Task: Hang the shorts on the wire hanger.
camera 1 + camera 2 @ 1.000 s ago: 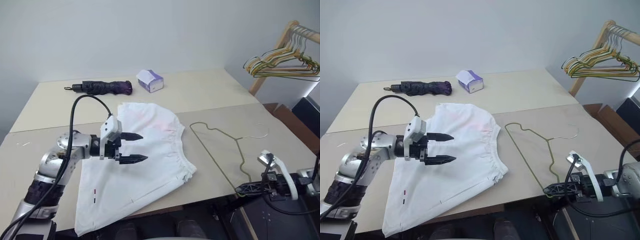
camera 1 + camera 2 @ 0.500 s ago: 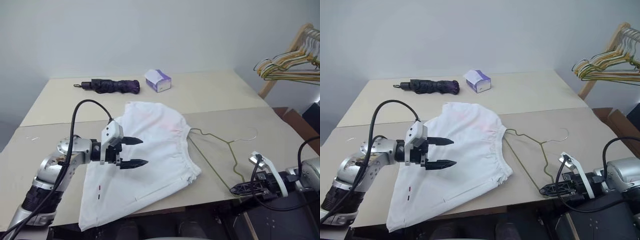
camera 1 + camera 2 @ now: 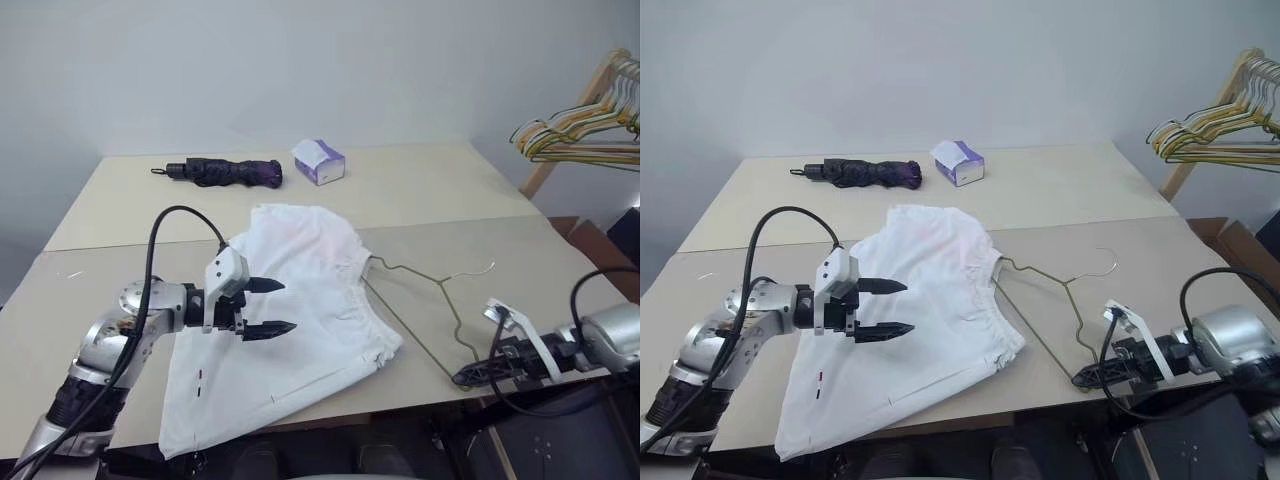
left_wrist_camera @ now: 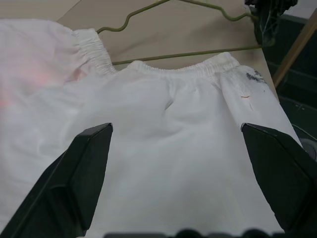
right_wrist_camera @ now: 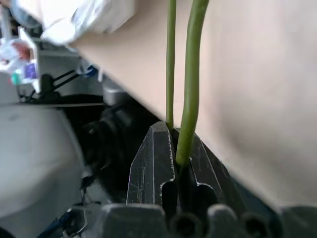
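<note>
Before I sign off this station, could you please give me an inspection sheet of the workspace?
Surface: beige table, two boards with a seam.
Job's things: white fabric shorts lying flat; thin olive wire hanger beside the waistband, one corner over the table edge.
Clutter: folded dark purple umbrella and white-and-purple tissue box at the far side.
Grippers: left claw open above the shorts; right claw shut on the hanger's corner.
Cables: black cable looping over the left arm.
Surroundings: wooden rack of coloured hangers, grey wall.

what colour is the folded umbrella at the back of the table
Black with purple, seen best in the left eye view: umbrella.
</note>
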Motion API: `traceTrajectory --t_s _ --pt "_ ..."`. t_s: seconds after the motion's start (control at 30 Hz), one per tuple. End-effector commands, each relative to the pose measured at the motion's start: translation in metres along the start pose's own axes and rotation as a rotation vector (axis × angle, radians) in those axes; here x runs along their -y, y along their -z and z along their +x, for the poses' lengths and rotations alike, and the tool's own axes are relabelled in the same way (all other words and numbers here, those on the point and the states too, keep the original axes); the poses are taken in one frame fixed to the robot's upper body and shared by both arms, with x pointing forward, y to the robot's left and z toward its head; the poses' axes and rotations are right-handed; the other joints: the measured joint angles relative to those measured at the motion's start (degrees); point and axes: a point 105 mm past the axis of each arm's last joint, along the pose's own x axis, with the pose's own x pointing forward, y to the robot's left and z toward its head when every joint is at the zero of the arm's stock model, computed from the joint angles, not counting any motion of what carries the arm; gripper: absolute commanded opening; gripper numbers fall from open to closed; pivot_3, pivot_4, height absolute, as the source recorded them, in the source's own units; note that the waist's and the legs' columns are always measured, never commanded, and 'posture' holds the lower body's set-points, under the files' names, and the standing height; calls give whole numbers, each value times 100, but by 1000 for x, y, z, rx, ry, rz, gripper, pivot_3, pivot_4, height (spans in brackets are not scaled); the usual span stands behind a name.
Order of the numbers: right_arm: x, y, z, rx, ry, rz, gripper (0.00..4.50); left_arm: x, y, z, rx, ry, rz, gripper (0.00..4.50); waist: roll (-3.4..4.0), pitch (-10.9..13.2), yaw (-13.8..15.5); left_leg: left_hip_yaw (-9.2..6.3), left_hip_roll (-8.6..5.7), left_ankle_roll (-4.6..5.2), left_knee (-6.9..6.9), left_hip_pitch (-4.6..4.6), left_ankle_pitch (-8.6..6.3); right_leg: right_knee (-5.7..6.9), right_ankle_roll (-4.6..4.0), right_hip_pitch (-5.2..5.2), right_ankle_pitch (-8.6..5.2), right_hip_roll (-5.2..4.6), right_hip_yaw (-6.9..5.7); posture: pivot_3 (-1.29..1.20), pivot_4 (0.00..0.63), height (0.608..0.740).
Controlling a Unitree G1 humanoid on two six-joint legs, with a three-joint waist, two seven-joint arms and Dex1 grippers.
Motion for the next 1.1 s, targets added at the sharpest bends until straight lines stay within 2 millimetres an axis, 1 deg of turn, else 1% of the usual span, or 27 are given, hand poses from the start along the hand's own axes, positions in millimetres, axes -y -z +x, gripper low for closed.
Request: traceTrajectory --t_s 0.03,0.17,0.27,0.37,0.43,0.5,0.63,0.77,0.83,0.93,1.07,1.1 --pt "-6 -11 -10 -1 -12 -61 0 -1 -12 0 19 -19 68 4487 0 0 25 2 0 0 0 0 0 0 -1 0 -1 1 -1 -9 0 740" --pt "-8 -11 -7 -75 -36 -111 0 1 -10 2 24 -14 69 4487 0 0 50 4 0 0 1 -6 0 -1 -1 -1 -1 0 -5 8 0 740" --pt "-10 -21 -6 -87 -36 -129 0 2 -9 0 20 -17 76 4487 2 1 59 3 -1 0 1 -6 0 0 -1 -2 -1 -1 -5 28 0 740" --pt "-3 -33 -5 -65 -12 -98 0 2 -9 2 16 -44 95 4487 1 1 42 2 1 0 1 -2 0 1 -4 -1 1 0 -5 41 0 740" --pt "-1 -45 -4 -19 -22 -64 0 3 -10 5 32 -47 94 4487 1 1 53 4 1 0 1 1 0 1 -5 2 2 2 -5 50 0 740" --pt "2 -53 -2 -5 -16 -75 0 7 -13 9 55 -43 85 4487 2 1 82 4 -1 0 2 0 1 2 -6 4 2 2 -5 56 0 740" --pt "3 -58 4 -27 -21 -121 0 10 -10 13 50 -47 87 4487 2 1 203 3 -3 1 1 -6 0 2 -6 -1 3 1 -6 70 0 740" --pt "5 -72 1 31 3 -153 0 10 -9 10 50 -63 83 4487 2 1 249 3 -3 1 2 -13 1 4 -9 -5 4 1 -11 74 0 740" --pt "3 -81 -4 76 37 -249 0 8 -11 7 59 -79 84 4487 3 1 269 4 -3 1 4 -13 1 4 -9 -5 5 1 -10 69 0 740" --pt "-8 -95 -11 137 102 -394 0 5 -15 2 66 -92 90 4487 5 2 292 4 -3 1 4 -16 1 4 -9 -9 5 0 -11 55 0 740" --pt "-21 -107 -9 119 273 -607 0 -4 -23 -6 63 -99 126 4487 6 1 293 3 0 0 3 -29 1 7 -9 -24 5 2 -13 27 0 740" --pt "-28 -111 -10 116 318 -674 0 -8 -27 -9 64 -105 148 4487 7 1 294 4 -1 0 3 -31 1 8 -9 -28 4 2 -13 18 0 740"
